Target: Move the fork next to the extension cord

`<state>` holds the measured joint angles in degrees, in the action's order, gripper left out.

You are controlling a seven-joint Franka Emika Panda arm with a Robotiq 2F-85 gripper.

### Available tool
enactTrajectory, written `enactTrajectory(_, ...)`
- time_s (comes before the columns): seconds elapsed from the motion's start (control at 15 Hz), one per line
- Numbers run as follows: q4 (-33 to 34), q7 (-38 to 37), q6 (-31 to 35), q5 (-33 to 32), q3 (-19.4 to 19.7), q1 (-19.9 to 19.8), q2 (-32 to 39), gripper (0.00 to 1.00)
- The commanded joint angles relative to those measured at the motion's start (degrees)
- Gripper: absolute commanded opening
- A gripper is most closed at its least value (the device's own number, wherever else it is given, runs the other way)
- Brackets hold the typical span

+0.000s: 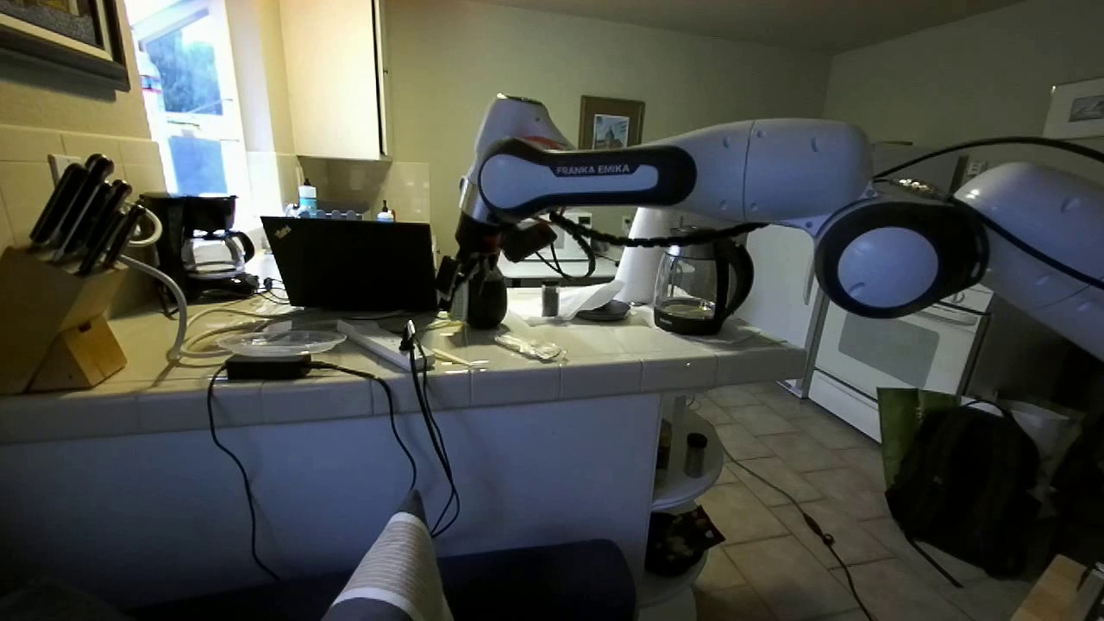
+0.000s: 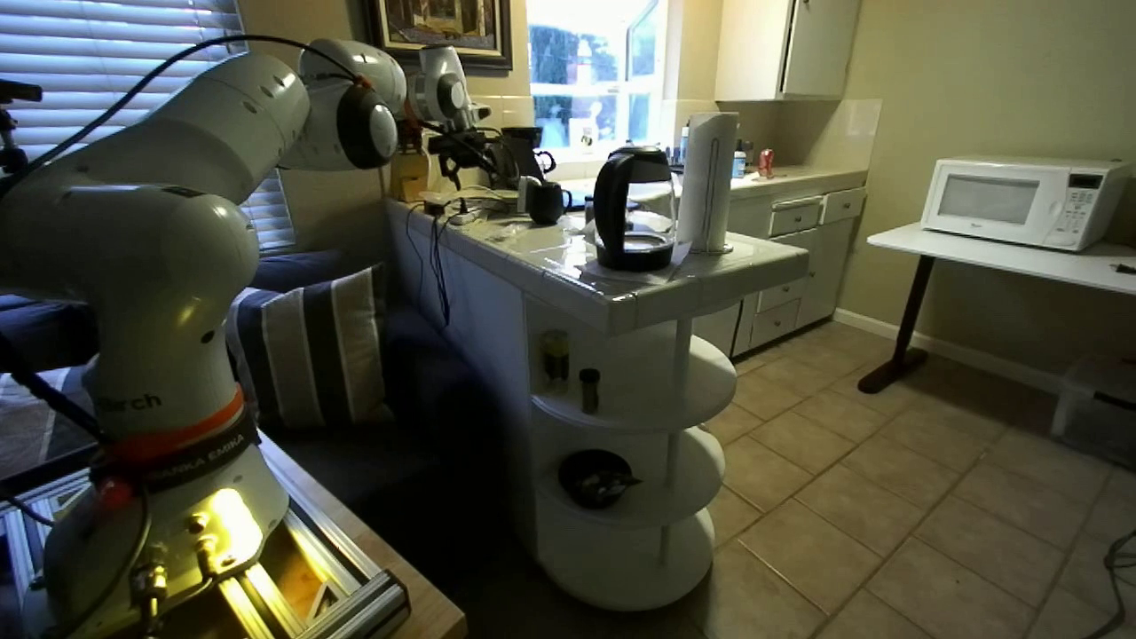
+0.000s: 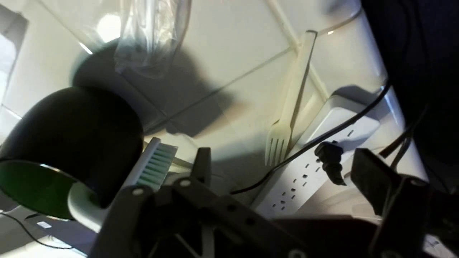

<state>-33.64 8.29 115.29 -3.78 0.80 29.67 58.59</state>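
The cream plastic fork (image 3: 287, 114) lies on the tiled counter in the wrist view, tines close to a thin black cable (image 3: 315, 141) and beside a white power strip (image 3: 290, 182) with a black plug in it. It shows small in an exterior view (image 1: 457, 357). The power adapter, a flat black block (image 1: 267, 367) with thin black cables, lies at the counter's front edge left of the strip. My gripper (image 3: 283, 168) is open and empty above the counter, its fingers apart with the strip and tines seen between them. The block is not visible in the wrist view.
A black mug (image 3: 71, 125) and a green-bristled brush (image 3: 157, 166) are beside the left finger. A clear plastic packet (image 3: 150, 39) lies beyond. A laptop (image 1: 349, 263), clear lid (image 1: 280, 343), knife block (image 1: 52, 319) and glass kettle (image 1: 690, 293) stand on the counter.
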Motion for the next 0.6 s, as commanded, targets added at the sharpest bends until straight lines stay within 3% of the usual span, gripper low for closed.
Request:
enactTrajectory(0.0, -3.8, 0.0, -6.2, -1.1, 1.2, 0.2, -6.0, 1.0)
enactTrajectory(0.2, -5.7, 0.7, -8.4, -0.1, 0.9, -1.2, -9.7, 1.0)
enactTrajectory(0.53, -13.9, 1.2, -6.1, 1.3, 0.3, -4.3, -16.2, 1.0)
